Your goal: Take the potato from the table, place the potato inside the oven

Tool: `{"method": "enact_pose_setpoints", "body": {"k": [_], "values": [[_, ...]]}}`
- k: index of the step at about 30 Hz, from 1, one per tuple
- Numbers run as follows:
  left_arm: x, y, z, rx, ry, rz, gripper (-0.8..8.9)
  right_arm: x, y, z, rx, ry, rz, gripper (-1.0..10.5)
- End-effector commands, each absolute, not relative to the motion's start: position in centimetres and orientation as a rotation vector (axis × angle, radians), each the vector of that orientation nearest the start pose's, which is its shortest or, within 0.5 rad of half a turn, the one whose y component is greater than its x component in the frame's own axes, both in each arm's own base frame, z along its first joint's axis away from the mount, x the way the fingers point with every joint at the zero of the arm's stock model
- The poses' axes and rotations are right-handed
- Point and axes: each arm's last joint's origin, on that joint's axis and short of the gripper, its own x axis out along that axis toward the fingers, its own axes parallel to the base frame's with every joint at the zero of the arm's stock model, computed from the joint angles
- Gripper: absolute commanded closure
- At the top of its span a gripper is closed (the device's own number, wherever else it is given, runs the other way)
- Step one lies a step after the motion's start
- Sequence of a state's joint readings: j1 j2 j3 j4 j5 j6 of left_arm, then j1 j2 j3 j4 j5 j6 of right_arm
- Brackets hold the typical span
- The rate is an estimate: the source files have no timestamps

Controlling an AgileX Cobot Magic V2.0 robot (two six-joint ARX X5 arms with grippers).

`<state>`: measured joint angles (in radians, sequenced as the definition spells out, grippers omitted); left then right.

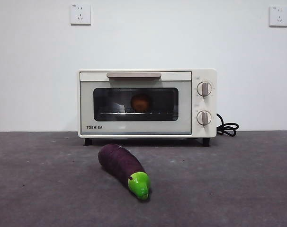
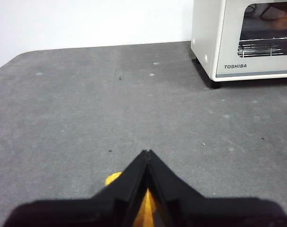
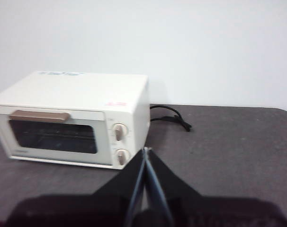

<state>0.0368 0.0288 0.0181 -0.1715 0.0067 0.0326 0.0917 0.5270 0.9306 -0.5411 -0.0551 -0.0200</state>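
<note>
The potato point(image 1: 140, 102) is an orange-brown lump on the wire rack inside the oven point(image 1: 147, 103), seen through the glass of the closed door. The cream-white oven stands at the back of the dark grey table point(image 1: 228, 189). In the left wrist view my left gripper point(image 2: 147, 152) is shut and empty, low over the table, with a yellow object behind its fingers, with the oven point(image 2: 245, 38) off to one side. In the right wrist view my right gripper point(image 3: 146, 149) is shut and empty, held above the table in front of the oven's point(image 3: 77, 118) knob side. Neither arm shows in the front view.
A purple eggplant point(image 1: 123, 169) with a green cap lies on the table in front of the oven. The oven's black cord point(image 1: 227, 127) trails from its right side. Two wall sockets point(image 1: 80, 14) sit high on the white wall.
</note>
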Motion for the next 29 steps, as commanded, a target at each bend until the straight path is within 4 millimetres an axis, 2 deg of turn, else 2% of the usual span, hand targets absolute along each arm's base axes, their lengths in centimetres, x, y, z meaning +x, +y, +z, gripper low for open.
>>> {"method": "enact_pose_setpoints", "body": {"k": [1, 7, 17, 23, 29], "values": [[9.7, 0.4, 14.8, 0.021, 0.188, 0.031, 8.18, 9.2, 0.7, 34.6, -0.032, 0.113, 0.120, 9.5], [9.7, 0.4, 14.8, 0.021, 0.188, 0.031, 8.18, 9.4, 0.2, 29.4, -0.071, 0.087, 0.062, 9.5], [9.7, 0.4, 14.8, 0.021, 0.188, 0.031, 8.18, 9.9, 0.2, 21.0, -0.078, 0.044, 0.059, 9.5], [9.7, 0.4, 14.8, 0.021, 0.188, 0.031, 8.18, 9.6, 0.2, 17.8, -0.081, 0.038, 0.054, 9.5], [9.7, 0.4, 14.8, 0.021, 0.190, 0.031, 8.18, 9.7, 0.1, 15.8, -0.086, 0.093, 0.046, 9.5]]}}
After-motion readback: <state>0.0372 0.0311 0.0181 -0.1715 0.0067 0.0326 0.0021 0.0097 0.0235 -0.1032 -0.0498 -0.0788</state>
